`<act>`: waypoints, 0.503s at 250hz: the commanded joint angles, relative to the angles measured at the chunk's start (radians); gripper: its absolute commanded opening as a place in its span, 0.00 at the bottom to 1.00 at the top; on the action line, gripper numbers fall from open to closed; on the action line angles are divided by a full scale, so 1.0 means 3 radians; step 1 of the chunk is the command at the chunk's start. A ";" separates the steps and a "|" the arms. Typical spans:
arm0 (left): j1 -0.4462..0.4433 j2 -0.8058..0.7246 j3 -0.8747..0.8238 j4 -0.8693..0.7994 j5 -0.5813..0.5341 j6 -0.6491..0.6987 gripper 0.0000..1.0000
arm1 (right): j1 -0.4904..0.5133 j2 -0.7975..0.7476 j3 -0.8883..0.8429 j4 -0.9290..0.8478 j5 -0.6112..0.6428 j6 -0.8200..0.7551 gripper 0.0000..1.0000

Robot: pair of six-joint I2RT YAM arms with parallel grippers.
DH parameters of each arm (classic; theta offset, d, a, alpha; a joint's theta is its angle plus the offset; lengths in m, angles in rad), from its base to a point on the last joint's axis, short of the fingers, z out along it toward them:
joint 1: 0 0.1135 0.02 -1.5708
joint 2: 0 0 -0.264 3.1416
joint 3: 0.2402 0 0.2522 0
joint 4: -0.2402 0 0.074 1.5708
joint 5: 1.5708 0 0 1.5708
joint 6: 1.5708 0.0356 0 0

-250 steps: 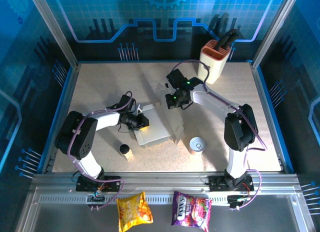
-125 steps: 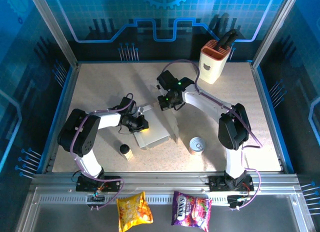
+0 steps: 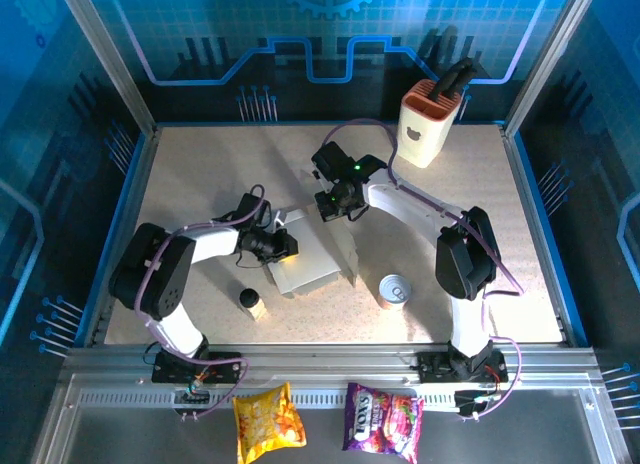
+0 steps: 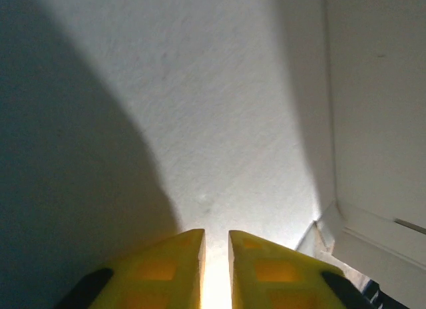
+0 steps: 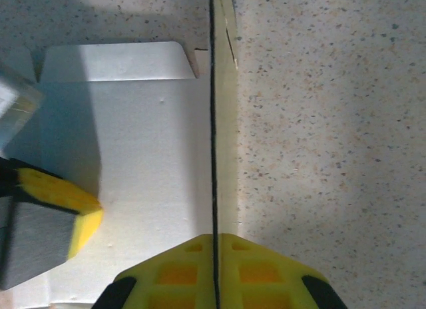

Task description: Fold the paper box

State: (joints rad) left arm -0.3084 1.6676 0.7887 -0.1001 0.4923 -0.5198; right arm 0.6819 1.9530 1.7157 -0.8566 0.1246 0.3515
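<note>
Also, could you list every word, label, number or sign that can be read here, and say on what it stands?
Nothing can be quoted with certainty.
Purple bag: large white letters, too blurred to read.
Yellow bag: print too small to read.
Knife block: one small dark sign, no letters, shape unclear.
Box: no print on the sides that show.
Can: no readable label.

Left arm [image 3: 205,246] extended right, left fingers [image 4: 160,272] slightly parted; right arm [image 3: 415,202] extended left, right fingers [image 5: 176,272] pinched shut
</note>
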 commanded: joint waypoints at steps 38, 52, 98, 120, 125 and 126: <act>0.0113 -0.0639 0.0088 0.0023 -0.0277 0.0223 0.33 | 0.0023 -0.0111 0.0008 -0.0059 0.0132 -0.0793 0.06; 0.0131 -0.0709 0.0111 0.0056 -0.0341 0.0291 0.36 | 0.0003 -0.0135 0.0007 -0.0018 0.0093 -0.1031 0.06; 0.0160 -0.0877 0.0105 0.0371 -0.0511 0.0620 0.40 | -0.0164 -0.0227 -0.0047 0.0147 -0.0167 -0.1655 0.06; 0.0169 -0.0885 0.0068 0.0604 -0.0552 0.0781 0.42 | -0.0234 -0.0320 -0.0215 0.0332 -0.0335 -0.1980 0.06; 0.0176 -0.0875 0.0065 0.0653 -0.0557 0.0817 0.43 | -0.0254 -0.0336 -0.0243 0.0363 -0.0388 -0.2039 0.07; 0.0175 -0.0875 0.0063 0.0662 -0.0557 0.0827 0.43 | -0.0259 -0.0342 -0.0250 0.0369 -0.0401 -0.2050 0.07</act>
State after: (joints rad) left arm -0.2672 1.4273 0.8009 -0.0154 0.3634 -0.3798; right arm 0.6426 1.9167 1.6939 -0.8131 0.0956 -0.0715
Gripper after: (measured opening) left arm 0.418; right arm 0.071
